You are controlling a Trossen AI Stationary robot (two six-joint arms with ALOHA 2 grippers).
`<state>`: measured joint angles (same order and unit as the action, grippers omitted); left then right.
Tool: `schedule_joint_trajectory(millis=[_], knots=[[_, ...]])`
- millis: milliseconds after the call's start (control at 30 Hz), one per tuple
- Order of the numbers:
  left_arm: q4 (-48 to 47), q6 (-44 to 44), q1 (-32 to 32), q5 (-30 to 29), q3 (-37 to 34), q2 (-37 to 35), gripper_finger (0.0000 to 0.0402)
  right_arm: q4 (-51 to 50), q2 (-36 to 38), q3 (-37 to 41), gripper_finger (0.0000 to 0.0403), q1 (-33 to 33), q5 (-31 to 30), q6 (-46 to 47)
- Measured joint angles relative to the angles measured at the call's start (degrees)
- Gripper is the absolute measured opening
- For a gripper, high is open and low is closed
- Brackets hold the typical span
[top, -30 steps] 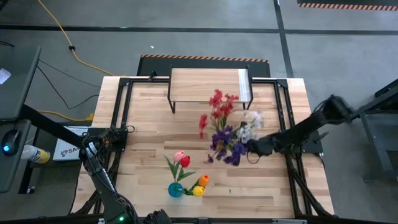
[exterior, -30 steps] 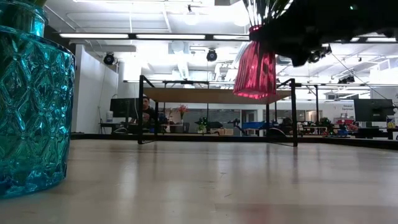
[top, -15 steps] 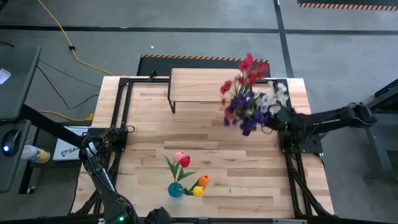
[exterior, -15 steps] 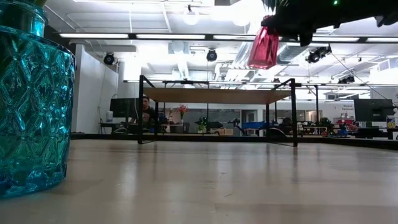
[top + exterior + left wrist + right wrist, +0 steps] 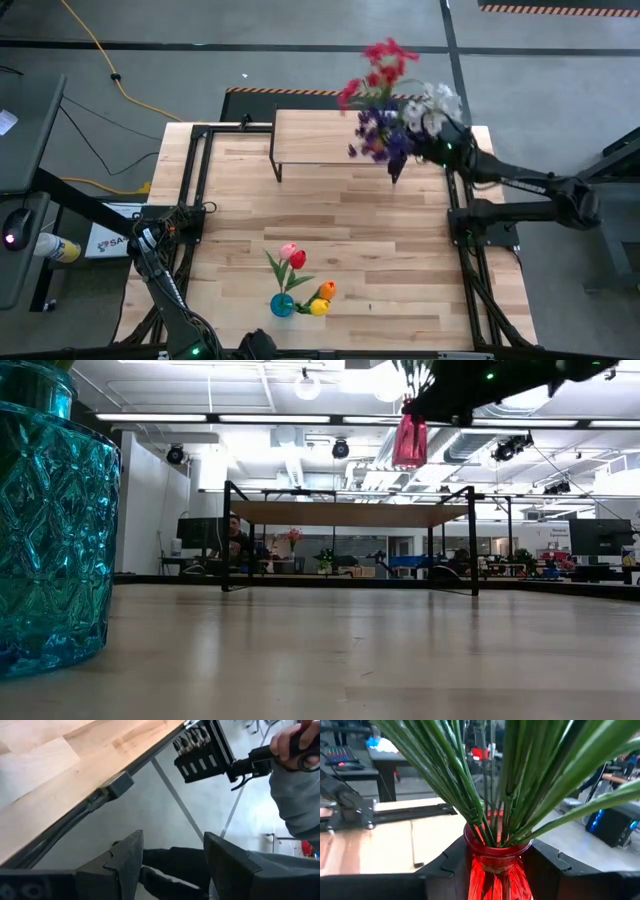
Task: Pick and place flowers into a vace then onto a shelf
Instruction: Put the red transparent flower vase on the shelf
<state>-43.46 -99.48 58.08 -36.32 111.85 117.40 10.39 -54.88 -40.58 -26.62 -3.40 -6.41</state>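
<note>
Red vase [image 5: 496, 865] glossy ribbed glass; blue vase [image 5: 50, 530] faceted glass; shelf [image 5: 330, 135] pale matt wood.

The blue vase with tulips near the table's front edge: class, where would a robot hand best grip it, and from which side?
Grip the blue vase around its body, below the rim, coming in level from the side. The tulips and their stems fill its mouth and lean out overhead, so a grasp from above looks blocked; its faceted glass wall stands upright.
</note>
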Motion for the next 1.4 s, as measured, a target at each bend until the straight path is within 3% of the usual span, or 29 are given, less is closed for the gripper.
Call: schedule_joint_trajectory(millis=[133,300,967,1400], knots=[[0.02,-0.04,0.0,-0.7,0.0,0.0,0.0239,-3.4,-5.46,-5.06,0.0144,-6.0,7.84,-0.07],[0.07,-1.53,0.0,-0.78,0.0,0.0,0.0239,-3.64,-10.43,-6.51,0.0144,-9.89,11.84,0.42],[-1.14,-1.95,-0.76,-0.74,0.0,0.01,0.0239,-2.4,-17.24,-6.38,0.0144,-13.91,14.25,0.12],[-1.05,-2.95,-0.76,-0.77,0.0,0.0,0.0239,-6.63,-17.13,-6.51,0.0154,-13.91,12.92,-2.55]])
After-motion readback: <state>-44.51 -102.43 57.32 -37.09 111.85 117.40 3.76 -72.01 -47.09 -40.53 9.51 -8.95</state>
